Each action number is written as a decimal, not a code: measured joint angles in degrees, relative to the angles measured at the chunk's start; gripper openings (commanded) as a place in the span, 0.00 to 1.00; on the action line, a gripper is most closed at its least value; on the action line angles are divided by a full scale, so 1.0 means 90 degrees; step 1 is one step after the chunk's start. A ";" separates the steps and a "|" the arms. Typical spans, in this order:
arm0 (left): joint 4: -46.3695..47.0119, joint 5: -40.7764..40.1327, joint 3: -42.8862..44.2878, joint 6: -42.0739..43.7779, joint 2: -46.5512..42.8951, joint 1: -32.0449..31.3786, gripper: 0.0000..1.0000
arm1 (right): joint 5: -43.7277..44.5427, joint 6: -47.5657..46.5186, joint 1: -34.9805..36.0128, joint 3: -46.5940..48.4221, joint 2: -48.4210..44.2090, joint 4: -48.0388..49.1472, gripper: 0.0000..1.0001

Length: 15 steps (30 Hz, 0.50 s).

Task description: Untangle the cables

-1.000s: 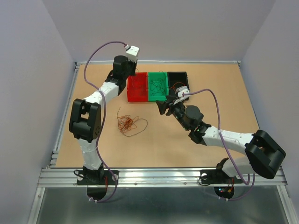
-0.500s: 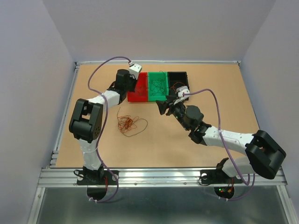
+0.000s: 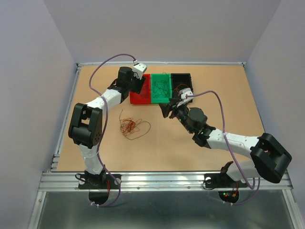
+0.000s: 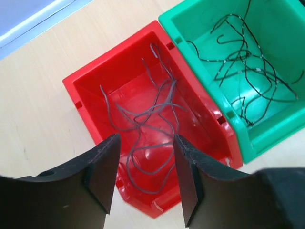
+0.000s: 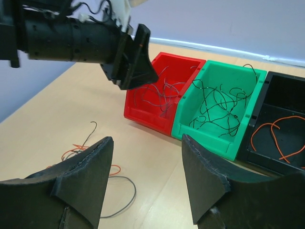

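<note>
you are looking at a job that is partly done. in the top view, three bins are sitting side by side in the upper middle of the frame. the red bin (image 3: pixel 137 98) is holding grey wires (image 4: pixel 147 119), the green bin (image 3: pixel 160 99) is holding dark wires (image 4: pixel 243 62), and the black bin (image 3: pixel 181 76) is holding orange wires (image 5: pixel 276 133). the rest of the cables (image 3: pixel 131 127) are lying in a small curly clump, mostly orange-red with a darker strand, on the table (image 3: pixel 214 90) left of centre, well apart from the bins.

your left gripper (image 4: pixel 145 143) is hanging over the red bin with its jaws spread wide and nothing between them. your right gripper (image 5: pixel 145 143) is sitting just below the bins near the middle of the frame, also spread wide and empty.

neither arm is carrying a strand, and i am judging that the clump is waiting to be pulled apart and sorted by colour.
</note>
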 measured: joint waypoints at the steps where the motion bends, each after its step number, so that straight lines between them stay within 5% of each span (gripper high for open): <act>1: -0.0051 0.0000 -0.0136 0.0022 -0.0151 0.0000 0.67 | 0.0000 0.0010 0.0000 0.0012 0.0000 -0.0051 0.65; 7: -0.0287 0.0056 -0.0746 0.0299 -0.1338 0.0005 0.74 | 0.0015 0.0046 0.0000 0.0053 -0.0058 -0.0372 0.65; 15: -0.1229 0.1209 -0.1914 0.1962 -0.2786 -0.0253 0.81 | 0.0087 0.0049 0.0000 0.0053 -0.0512 -0.0736 0.65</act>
